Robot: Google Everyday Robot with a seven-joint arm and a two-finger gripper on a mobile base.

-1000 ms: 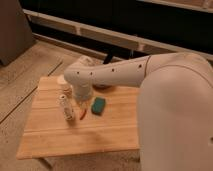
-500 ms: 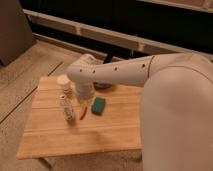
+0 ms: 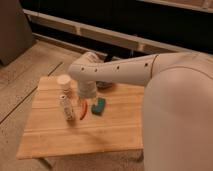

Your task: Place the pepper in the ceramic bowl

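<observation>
Gripper: my gripper hangs at the end of my white arm, low over the middle of the wooden table, and it is open.
What I hold: I see nothing in my grasp.
Pepper: the pepper lies on the table top just below my gripper, a small curved red-orange strip with its upper end pointing toward my wrist. It is outside the bowl.
Ceramic bowl: the ceramic bowl sits toward the far edge of the table, behind my gripper. It is dark, and my arm hides most of it, so only a sliver of rim shows to my wrist's right.
Sponge: the teal-green sponge lies just beside the pepper, on the side away from the cup.
Cup: the cream cup stands upright near the far left part of the table.
Unclear thing: a pale upright object with dark spots stands just in front of the cup and near the pepper; I cannot tell what it is.
Floor: speckled floor lies around the table.
</observation>
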